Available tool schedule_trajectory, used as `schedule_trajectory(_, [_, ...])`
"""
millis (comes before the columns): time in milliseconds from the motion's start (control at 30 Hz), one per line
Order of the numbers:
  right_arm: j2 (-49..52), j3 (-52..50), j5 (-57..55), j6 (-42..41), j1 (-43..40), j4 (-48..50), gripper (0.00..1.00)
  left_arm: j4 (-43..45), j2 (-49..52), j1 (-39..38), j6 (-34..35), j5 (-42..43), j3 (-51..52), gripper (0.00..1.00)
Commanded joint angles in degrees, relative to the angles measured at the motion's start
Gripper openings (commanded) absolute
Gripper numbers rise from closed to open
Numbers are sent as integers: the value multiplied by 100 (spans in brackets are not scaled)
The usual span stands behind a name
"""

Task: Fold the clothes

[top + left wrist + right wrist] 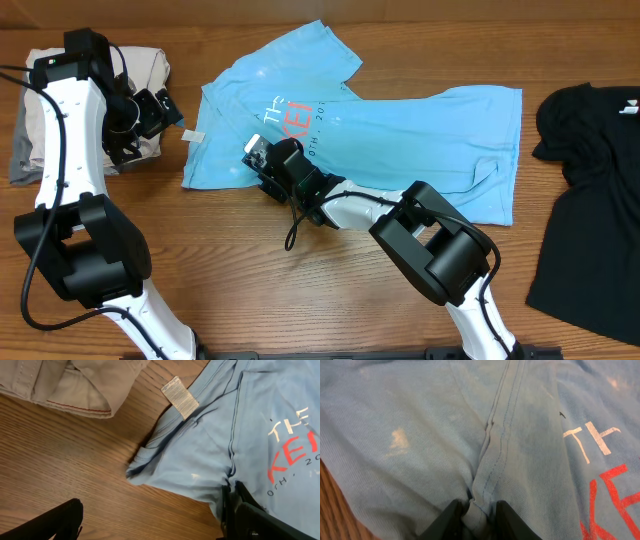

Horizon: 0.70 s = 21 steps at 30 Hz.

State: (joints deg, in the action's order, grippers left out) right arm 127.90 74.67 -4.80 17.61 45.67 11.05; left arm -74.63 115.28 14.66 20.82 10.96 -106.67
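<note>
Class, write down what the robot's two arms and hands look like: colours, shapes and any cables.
Both the left arm and right arm have smooth white links joined by bulky black joint housings. Thin black cables trail along them. The left hand and right hand are black, each with two slim fingers.

Robotics lab workbench: wood-grain table (left arm, right arm)

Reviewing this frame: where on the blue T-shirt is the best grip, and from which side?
The raised seam ridge of the T-shirt, from its robot-side edge, coming in low. The cloth lies flat elsewhere, while this ridge bunches between the fingers of the right gripper.
</note>
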Motion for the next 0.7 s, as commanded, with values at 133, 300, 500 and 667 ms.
schedule_trajectory(133, [68,74,-68,-157,31,-74,36,-7,-181,-9,-48,50,-105,100])
schedule_trajectory(300, [37,74,-52,-157,136,-101,41,-4,-181,-9,-48,48,-105,100])
schedule_trajectory(500, [-203,74,-37,-485,162,-133,42,-7,-181,-9,-48,50,-105,100])
schedule_trajectory(667, [-352,74,-26,-612,157,-192,42,-2,-181,-11,-48,50,-105,100])
